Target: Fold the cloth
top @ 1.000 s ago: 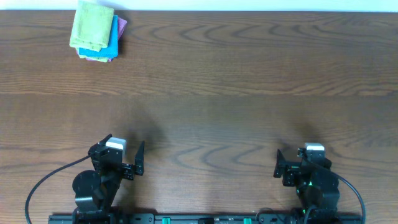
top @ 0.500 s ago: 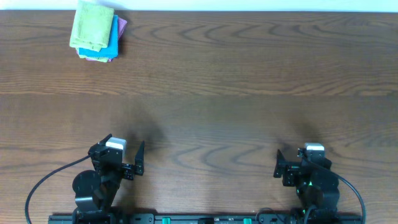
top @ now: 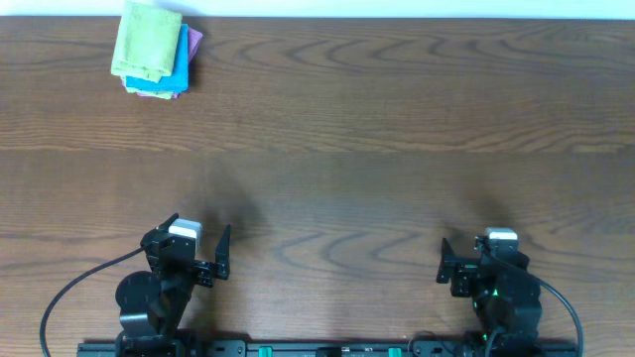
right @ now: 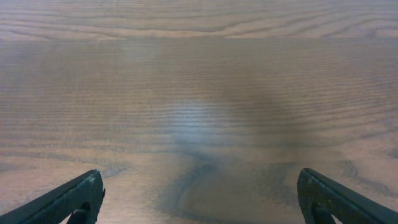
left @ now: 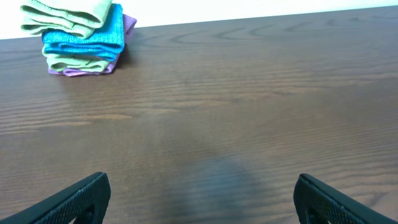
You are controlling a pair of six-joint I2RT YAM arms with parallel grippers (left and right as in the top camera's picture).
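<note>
The cloth is lime green and lies folded on top of a small stack at the table's far left corner. In the left wrist view the cloth sits at the upper left, far ahead of the fingers. My left gripper rests at the near edge on the left, open and empty, with bare wood between the tips of the left gripper. My right gripper rests at the near edge on the right, also open with nothing in it. Only wood grain shows ahead of the right gripper.
Under the green cloth lie a bright blue cloth, another pale green layer and a pink-purple cloth. The stack sits close to the table's far edge, with a white wall behind it. Black cables loop beside both arm bases.
</note>
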